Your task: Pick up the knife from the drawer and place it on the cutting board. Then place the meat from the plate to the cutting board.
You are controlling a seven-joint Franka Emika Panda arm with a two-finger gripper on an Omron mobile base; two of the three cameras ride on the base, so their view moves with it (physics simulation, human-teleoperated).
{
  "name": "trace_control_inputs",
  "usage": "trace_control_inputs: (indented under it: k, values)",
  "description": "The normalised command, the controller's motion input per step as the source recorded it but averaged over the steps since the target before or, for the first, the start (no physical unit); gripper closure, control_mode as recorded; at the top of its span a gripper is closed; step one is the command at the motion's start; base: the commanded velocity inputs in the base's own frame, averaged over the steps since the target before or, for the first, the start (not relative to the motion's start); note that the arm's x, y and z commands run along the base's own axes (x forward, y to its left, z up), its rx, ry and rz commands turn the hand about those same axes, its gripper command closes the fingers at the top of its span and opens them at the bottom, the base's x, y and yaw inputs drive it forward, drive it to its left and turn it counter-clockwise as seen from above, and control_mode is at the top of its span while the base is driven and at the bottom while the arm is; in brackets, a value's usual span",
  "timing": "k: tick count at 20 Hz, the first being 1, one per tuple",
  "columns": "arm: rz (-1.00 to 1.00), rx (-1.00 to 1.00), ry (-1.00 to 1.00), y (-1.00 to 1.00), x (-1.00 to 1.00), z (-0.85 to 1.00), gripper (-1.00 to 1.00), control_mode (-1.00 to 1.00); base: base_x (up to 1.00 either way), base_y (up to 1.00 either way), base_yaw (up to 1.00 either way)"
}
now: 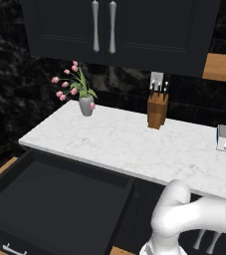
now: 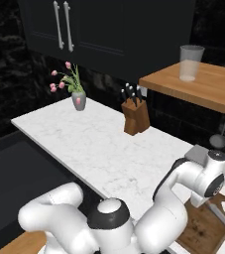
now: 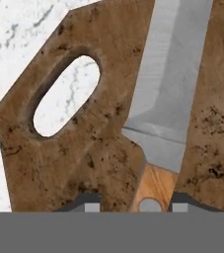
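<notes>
- Drawer (image 1: 55,199): we log it pulled out at far left, inside bare and black.
- Flower vase (image 1: 86,105), then knife block (image 1: 157,110): on the white counter (image 1: 134,144).
- Cutting board (image 3: 93,148): on the counter at right.
- Knife (image 3: 165,99): blade over the board, wooden handle between the fingertips.
- Gripper (image 3: 133,205): open around the knife handle.

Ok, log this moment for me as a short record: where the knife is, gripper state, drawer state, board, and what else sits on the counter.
knife: over the cutting board, wooden handle between the fingertips
gripper: fingertips on either side of the knife handle; grip itself cannot be confirmed
drawer: pulled open, interior looks bare
counter: knife block, flower vase
meat: not on the visible part of the board
</notes>
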Motion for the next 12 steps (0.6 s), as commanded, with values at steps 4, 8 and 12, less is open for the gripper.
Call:
trace_control_inputs:
  k: [4,8,12]
  values:
    - [0.00,0.00,-0.07,0.10,-0.66,-0.09,-1.00,-1.00,0.00,0.00,0.00]
    - [-0.01,0.00,-0.07,0.00,-0.27,0.52,-1.00,-1.00,0.00,0.00,0.00]
    - [-0.01,-0.02,-0.05,0.09,-0.04,0.76,-1.00,-1.00,0.00,0.00,0.00]
